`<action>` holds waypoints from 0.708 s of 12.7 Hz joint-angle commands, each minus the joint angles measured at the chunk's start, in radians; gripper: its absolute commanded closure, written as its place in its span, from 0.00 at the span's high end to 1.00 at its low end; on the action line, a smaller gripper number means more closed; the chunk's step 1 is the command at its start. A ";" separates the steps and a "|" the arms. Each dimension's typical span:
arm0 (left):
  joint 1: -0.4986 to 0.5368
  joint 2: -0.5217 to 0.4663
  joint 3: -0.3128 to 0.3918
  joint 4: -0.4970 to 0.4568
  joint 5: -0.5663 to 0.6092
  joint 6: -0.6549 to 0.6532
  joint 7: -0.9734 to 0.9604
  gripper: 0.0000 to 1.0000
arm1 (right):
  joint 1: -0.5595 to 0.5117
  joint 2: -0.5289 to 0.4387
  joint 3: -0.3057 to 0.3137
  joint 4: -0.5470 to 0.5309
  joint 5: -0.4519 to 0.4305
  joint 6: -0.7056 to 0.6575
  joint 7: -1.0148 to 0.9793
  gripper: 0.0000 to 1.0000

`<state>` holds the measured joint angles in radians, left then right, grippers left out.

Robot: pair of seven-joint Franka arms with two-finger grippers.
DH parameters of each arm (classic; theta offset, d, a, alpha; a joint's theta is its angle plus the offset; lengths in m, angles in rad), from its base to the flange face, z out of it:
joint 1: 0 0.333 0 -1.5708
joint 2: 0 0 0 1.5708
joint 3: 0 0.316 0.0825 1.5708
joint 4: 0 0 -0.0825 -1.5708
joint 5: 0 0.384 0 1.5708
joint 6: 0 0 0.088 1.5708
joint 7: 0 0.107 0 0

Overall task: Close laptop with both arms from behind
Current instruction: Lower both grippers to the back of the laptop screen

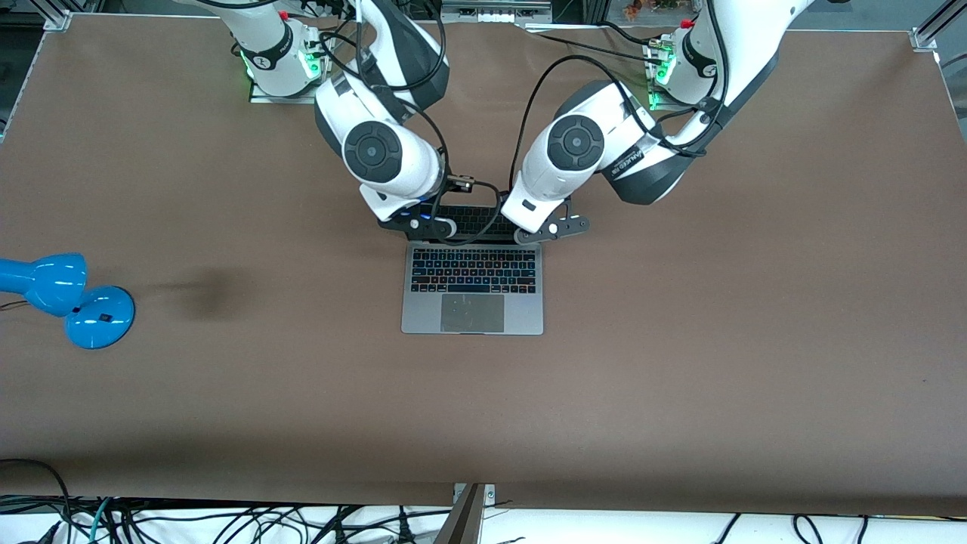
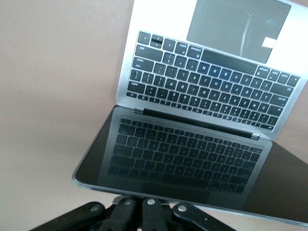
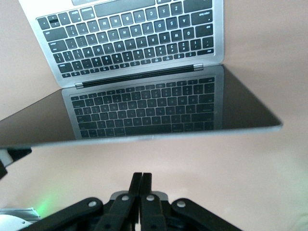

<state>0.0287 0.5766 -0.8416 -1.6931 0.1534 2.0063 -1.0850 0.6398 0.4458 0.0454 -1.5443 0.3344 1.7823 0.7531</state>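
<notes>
Brown table (image 1: 680,393), open laptop (image 1: 472,291), left gripper (image 2: 147,211) and right gripper (image 3: 141,192) pinched closed above lid edge

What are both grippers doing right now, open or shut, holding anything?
Left gripper: shut, holding nothing, at the laptop screen's top edge.
Right gripper: shut, holding nothing, just back of the same edge.

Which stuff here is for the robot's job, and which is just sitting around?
For the job:
- laptop, lid open, keyboard showing
- left gripper, fingers shut, at the top edge of the lid
- right gripper, fingers shut, just short of the lid's top edge

Just sitting around:
- blue lamp, toward the right arm's end of the table
</notes>
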 commanded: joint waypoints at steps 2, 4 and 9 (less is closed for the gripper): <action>-0.027 0.043 0.024 0.038 0.044 0.006 -0.018 0.00 | 0.009 -0.007 -0.002 -0.011 0.000 -0.011 0.014 0.05; -0.029 0.043 0.026 0.039 0.044 0.005 -0.015 0.00 | 0.000 0.005 -0.005 -0.011 -0.017 -0.011 -0.001 0.05; -0.029 0.045 0.030 0.047 0.046 0.006 -0.012 0.00 | -0.028 0.024 -0.012 -0.010 -0.035 -0.011 -0.041 0.05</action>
<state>0.0169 0.5913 -0.8235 -1.6678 0.1539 2.0074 -1.0850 0.6289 0.4701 0.0280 -1.5568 0.3124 1.7794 0.7341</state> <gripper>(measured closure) 0.991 0.952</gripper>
